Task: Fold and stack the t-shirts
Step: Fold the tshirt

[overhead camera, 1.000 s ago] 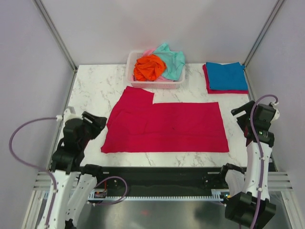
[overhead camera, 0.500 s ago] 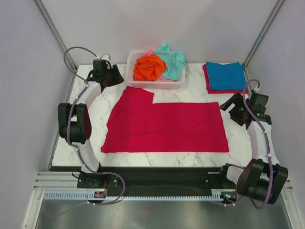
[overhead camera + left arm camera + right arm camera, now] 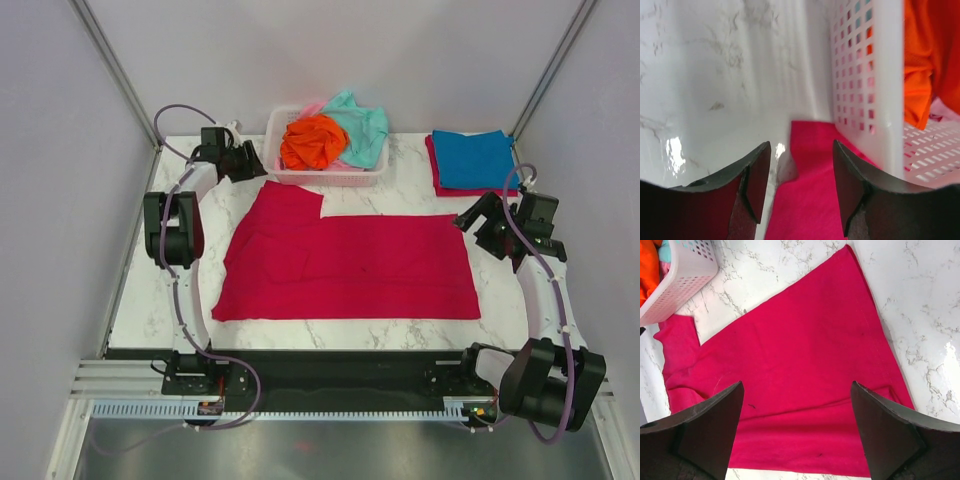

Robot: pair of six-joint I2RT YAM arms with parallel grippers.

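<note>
A crimson red t-shirt lies flat, partly folded, mid-table; it also shows in the right wrist view. My left gripper is open low over its far-left sleeve corner, beside the basket, touching nothing. My right gripper is open above the shirt's right edge, empty. An orange t-shirt, a mint-teal t-shirt and a bit of pink t-shirt sit crumpled in the basket. A folded blue t-shirt lies on a folded red one at far right.
The white slatted basket stands at the back centre; its wall is just right of my left fingers. The marble table is bounded by grey walls and frame posts at left, right and back.
My left arm swung from the near left edge out to the far-left corner by the basket. My right gripper moved forward and inward toward the red shirt's right edge.
</note>
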